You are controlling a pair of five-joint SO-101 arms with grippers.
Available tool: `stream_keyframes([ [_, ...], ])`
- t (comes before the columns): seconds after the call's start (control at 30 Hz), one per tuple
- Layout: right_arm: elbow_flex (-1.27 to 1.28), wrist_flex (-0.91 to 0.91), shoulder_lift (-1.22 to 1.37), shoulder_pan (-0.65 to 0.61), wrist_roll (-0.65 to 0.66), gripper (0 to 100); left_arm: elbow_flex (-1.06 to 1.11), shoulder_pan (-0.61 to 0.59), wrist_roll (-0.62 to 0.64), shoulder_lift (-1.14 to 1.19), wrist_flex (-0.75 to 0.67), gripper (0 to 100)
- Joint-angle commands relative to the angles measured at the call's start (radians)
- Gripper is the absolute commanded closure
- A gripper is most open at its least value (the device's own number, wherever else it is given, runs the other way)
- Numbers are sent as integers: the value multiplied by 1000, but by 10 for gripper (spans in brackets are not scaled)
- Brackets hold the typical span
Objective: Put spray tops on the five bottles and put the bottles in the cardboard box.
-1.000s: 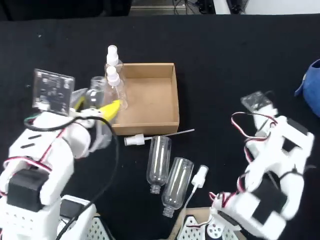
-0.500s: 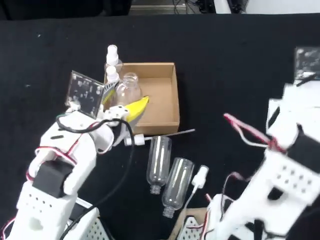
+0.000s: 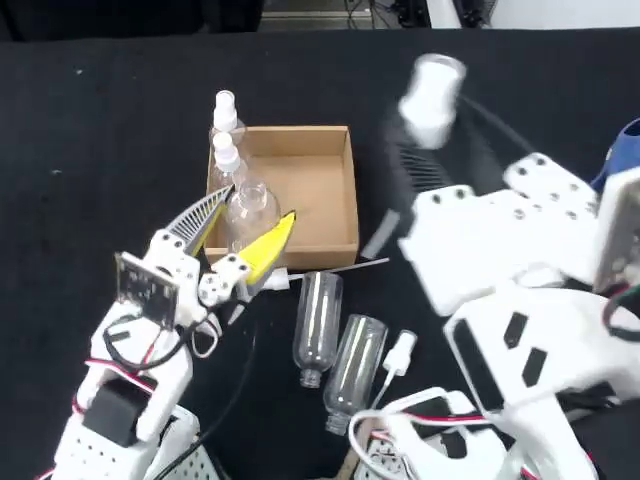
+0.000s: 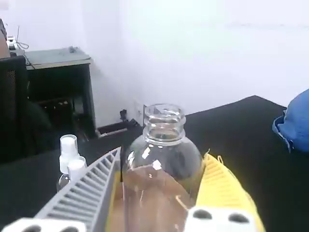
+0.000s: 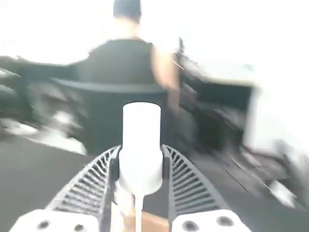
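- Your left gripper (image 3: 260, 203) is clamping an open bottle (image 4: 163, 159) between its grey finger (image 4: 82, 193) and its yellow finger (image 4: 219, 188), gripping the body below the shoulder.
- The open bottle is standing with its bare neck up, and it is sitting over the near-left part of the box (image 3: 320, 165). From above, you cannot tell whether its base is resting on the box floor or hanging just over it.
- Your right gripper (image 5: 140, 148) is closing on a spray top (image 5: 141, 150), with both ribbed fingers pressing against its white collar. The cap is pointing up beyond the fingertips.
- In the high view, the right arm is holding this spray top raised well above the table, beyond the far-right corner of the box.
- Two capped bottles (image 3: 226, 135) are standing close together at the box's left wall, near its far corner.
- Two loose bottles (image 3: 335, 350) are lying side by side on the table, in front of the box. Their open necks are pointing toward the arm bases.
- A second top (image 3: 275, 281) is lying just in front of the box's near wall. Its thin tube is trailing off to the right.
- A third top (image 3: 400, 354) is lying just beside the right-hand loose bottle, near its base.
- A blue object (image 3: 625, 170) is sitting at the table's right edge, well apart from the box.
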Motion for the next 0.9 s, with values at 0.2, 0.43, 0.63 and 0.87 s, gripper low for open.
stream_keyframes([
  [0.2,130,-437,54,-239,-8,987,61,13,12,-95,-46,970],
  [0.43,292,-552,65,-345,2,987,62,13,12,-95,-41,970],
  [0.63,417,-624,59,-344,3,987,62,13,12,-95,-40,970],
  [0.87,341,-629,59,-342,3,987,62,13,12,-95,-40,970],
])
